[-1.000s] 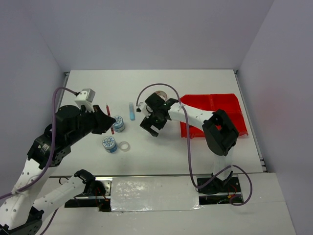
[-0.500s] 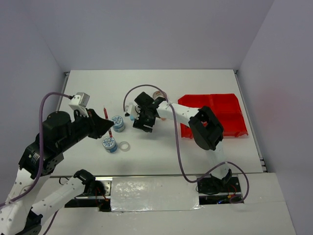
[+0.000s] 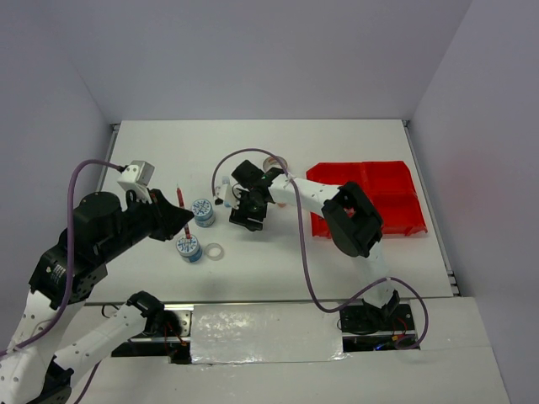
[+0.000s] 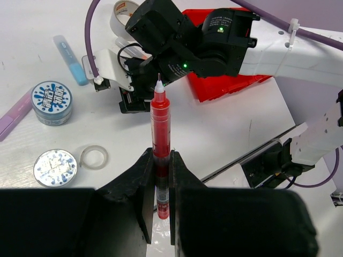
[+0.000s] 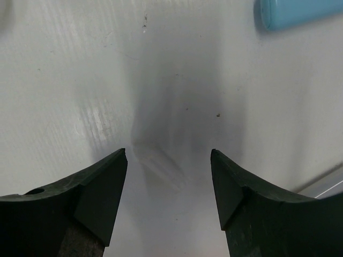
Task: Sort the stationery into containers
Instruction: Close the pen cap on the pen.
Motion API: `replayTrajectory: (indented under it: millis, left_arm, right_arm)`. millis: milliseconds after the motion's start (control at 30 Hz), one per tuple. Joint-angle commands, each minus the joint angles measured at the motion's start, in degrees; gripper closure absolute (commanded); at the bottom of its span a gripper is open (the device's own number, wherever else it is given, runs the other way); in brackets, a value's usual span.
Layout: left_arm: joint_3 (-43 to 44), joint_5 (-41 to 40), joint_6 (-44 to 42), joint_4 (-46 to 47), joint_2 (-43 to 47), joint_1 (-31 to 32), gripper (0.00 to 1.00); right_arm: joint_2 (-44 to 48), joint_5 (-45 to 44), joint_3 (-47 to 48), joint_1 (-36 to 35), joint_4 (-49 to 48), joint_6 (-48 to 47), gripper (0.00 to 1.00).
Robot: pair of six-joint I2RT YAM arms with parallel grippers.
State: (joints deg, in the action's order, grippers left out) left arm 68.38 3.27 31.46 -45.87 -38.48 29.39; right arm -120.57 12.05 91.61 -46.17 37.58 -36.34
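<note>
While left jaws grip the red pen (image 4: 160,126) lengthwise, tip outward, right jaws gape.

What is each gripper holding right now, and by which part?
Left gripper holds the red pen by its rear half, tip pointing away. Right gripper is open over the table, holding nothing.

Tape ring (image 3: 215,251) left of tray (image 3: 392,181)

Top cam high, whole table (image 3: 354,143); L wrist cam oblique, same table; R wrist cam close, downward.
</note>
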Motion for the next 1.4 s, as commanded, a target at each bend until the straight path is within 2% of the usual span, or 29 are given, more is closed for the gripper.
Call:
replayTrajectory:
  millis: [0, 367, 467, 500, 600, 667, 767, 900, 933, 1000, 1067, 1100, 1233, 1367]
  left_arm:
    - [0.3, 0.0, -1.2, 1.5, 0.1, -0.2, 1.0]
    - [-0.1, 0.8, -2.5, 2.4, -0.7, -0.2, 1.0]
    - [-0.6, 1.1, -2.6, 3.1, -0.7, -0.2, 1.0]
    - [-0.8, 1.2, -2.6, 3.1, -0.7, -0.2, 1.0]
    - [-1.1, 1.0, -2.8, 3.2, -0.5, -0.2, 1.0]
    - [-1.3, 1.0, -3.0, 3.2, -0.4, -0.2, 1.0]
    - [-1.8, 0.6, -3.1, 3.2, -0.1, -0.2, 1.0]
    - [-2.1, 0.6, -3.3, 3.3, 0.0, -0.2, 1.0]
    - [-2.2, 0.7, -3.4, 3.4, 0.1, -0.2, 1.0]
    - [-2.3, 0.9, -3.7, 3.3, -0.1, -0.2, 1.0]
    - [-2.4, 1.2, -3.8, 3.4, -0.3, -0.2, 1.0]
    - [-2.5, 1.6, -3.9, 3.6, -0.5, -0.2, 1.0]
    - [-2.5, 2.4, -4.1, 3.4, -0.8, -0.2, 1.0]
    - [-2.5, 3.2, -4.2, 3.5, -0.8, -0.3, 1.0]
  right_arm:
    - [0.5, 2.0, 0.8, 0.9, 2.1, -1.1, 0.3]
    - [1.8, 0.1, -5.5, 3.3, -2.8, -0.4, 0.3]
    - [0.6, 1.5, -4.4, 3.3, -2.3, 0.6, 0.34]
    - [-0.2, 2.0, -4.2, 3.2, -1.6, 1.0, 0.37]
    - [-1.0, 2.2, -3.9, 2.8, -1.1, 1.5, 0.56]
    - [-0.7, 2.4, -4.2, 2.8, -0.8, 2.2, 0.64]
    - [-2.3, 1.2, -2.6, 3.5, 1.7, 7.2, 0.84]
    - [-3.4, 0.3, -0.5, 4.2, 1.8, 14.9, 0.92]
    - [-3.0, 0.3, -1.0, 4.6, -0.1, 16.6, 0.88]
    - [-1.2, 1.1, -1.7, 4.7, -3.0, 20.9, 0.69]
    - [1.1, 1.0, -3.4, 4.8, -5.5, 23.5, 0.65]
    - [1.7, -0.4, -3.2, 4.8, -6.6, 26.8, 0.6]
    - [4.0, -1.4, -2.0, 5.7, -6.4, 30.6, 0.55]
    - [4.4, -3.3, -0.7, 5.7, -3.8, 29.1, 0.52]
